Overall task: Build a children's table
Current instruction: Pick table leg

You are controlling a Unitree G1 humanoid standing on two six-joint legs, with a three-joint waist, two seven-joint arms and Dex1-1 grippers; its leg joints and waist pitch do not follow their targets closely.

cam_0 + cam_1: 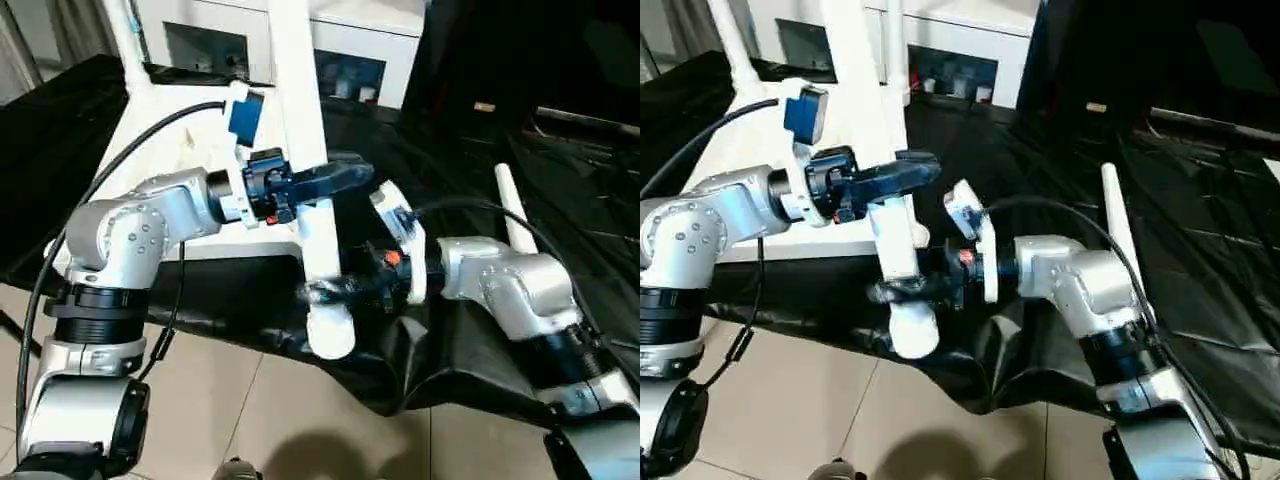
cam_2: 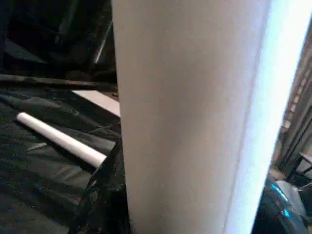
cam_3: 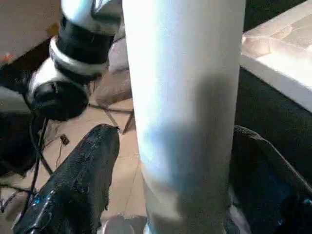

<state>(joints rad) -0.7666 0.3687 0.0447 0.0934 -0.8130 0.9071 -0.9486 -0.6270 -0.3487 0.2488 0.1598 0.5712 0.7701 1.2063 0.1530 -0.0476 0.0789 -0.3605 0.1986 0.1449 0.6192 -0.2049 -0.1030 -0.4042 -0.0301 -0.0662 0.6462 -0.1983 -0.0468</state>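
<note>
- Centre of the head view: white tube leg (image 1: pixel 318 215) standing roughly upright, slightly tilted, rounded lower end hanging past the edge of the black sheet (image 1: pixel 470 350), over the tiled floor (image 1: pixel 260 420).
- Left gripper (image 1: pixel 335 180) reaches in from the left at mid-frame, black fingers closed around the leg partway up; part-closed width, matches the tube. Judged a real hold.
- Right gripper (image 1: pixel 340 290) comes in from the right, lower down near the leg's bottom end, jaws wider, one on either side of the tube; the right wrist view shows one finger (image 3: pixel 78 185) just beside it. Contact there looks light; can't confirm a firm clamp.
- Table top (image 1: pixel 150 170) lies at upper left, underside up, another leg (image 1: pixel 120 35) already upright at the top left edge.
- Spare leg (image 1: pixel 515 210) lies flat on the sheet at right, well apart from both grippers.
- White cabinet (image 1: pixel 350 40) across the top, not part of the job.
- Step, my read: two-handed seating or aligning of the leg in a corner socket; the socket itself is hidden behind the tube.
- Risks:
  - the two grips pull different ways, the leg cocks and jams or skips the socket;
  - the loose lower grip slips, the leg swings off the left gripper;
  - if let go unseated, the leg falls to the floor;
  - the black cable (image 1: pixel 110 170) snags the leg at top left.
</note>
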